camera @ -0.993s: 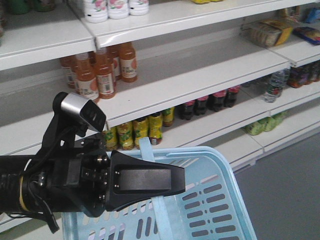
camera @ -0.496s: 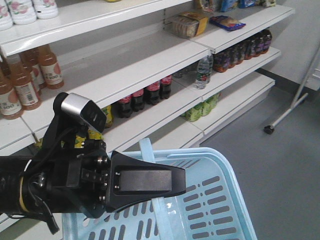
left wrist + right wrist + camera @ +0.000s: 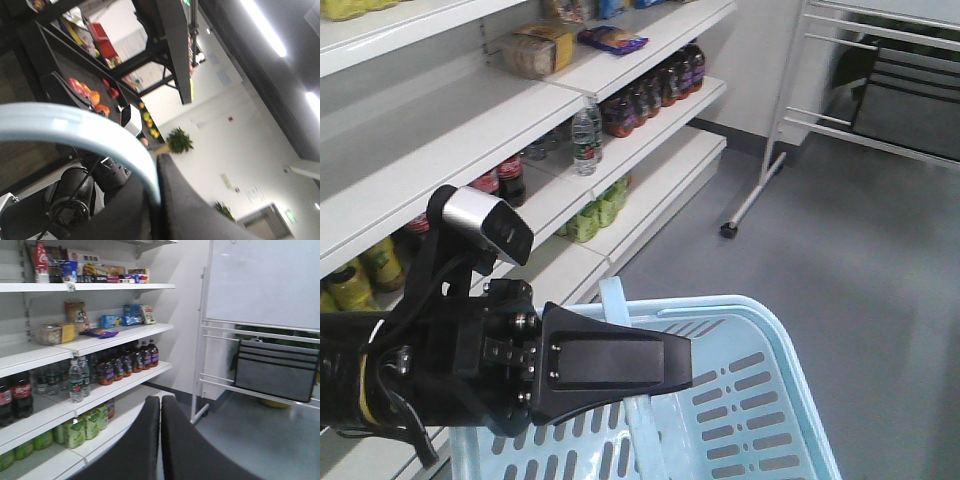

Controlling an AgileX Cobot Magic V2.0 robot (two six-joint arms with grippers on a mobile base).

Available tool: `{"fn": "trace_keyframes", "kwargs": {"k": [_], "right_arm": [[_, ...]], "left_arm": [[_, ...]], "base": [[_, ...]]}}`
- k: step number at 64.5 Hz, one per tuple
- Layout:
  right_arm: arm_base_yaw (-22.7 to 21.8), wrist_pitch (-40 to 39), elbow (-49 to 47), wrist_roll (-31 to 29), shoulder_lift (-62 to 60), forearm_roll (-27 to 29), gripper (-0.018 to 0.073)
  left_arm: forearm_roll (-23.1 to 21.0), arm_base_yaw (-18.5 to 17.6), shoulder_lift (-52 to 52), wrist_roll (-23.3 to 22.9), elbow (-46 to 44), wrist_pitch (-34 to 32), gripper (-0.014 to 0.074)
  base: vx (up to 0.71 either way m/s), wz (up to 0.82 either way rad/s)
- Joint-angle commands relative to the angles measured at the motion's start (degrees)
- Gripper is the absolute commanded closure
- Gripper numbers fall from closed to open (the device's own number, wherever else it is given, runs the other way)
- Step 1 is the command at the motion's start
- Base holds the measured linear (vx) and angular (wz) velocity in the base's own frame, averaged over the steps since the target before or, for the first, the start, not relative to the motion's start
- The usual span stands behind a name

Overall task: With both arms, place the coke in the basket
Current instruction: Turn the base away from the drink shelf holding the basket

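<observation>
Fingers (image 3: 190,215) of the left gripper (image 3: 665,365) are clamped on the light blue handle (image 3: 642,435) of the basket (image 3: 790,365). In the left wrist view the handle curves in from the left edge as a pale arc and ends pinched in the narrow seam between the two dark pads. In the front view the broad flat gripper lies level and points right. The handle strap crosses behind it nearly at right angles, showing above it beside the rim and running down below it to the picture's bottom edge. The basket sits under and to the right of the gripper, mouth up, with its slotted wall toward the camera and one rounded corner pointing right over the grey floor (image 3: 860,230). Its lower part is cut off, so its long axis cannot be told. A silver-capped camera module (image 3: 480,222) stands above the wrist. The right gripper (image 3: 160,402) is pressed closed on nothing, tips touching, and is aimed at white shelves (image 3: 115,335) that carry dark bottles with red labels (image 3: 12,400) at the left.
</observation>
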Motion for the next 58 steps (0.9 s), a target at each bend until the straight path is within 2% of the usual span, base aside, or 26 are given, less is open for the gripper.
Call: {"fn": "trace_keyframes", "kwargs": {"k": [1,58], "right_arm": [[-0.17,-4.07,0.86,-0.12,-0.85,-0.51,0.0564],[-0.17,-4.07,0.86,-0.12,-0.85,-0.51,0.0564]], "left_arm": [[-4.5,-0.02,-1.7,-0.06,-1.19,-12.08,0.0604],[-4.5,-0.02,-1.7,-0.06,-1.19,-12.08,0.0603]], "base": [[0.05,-0.56],[0.09,-0.43]]}}
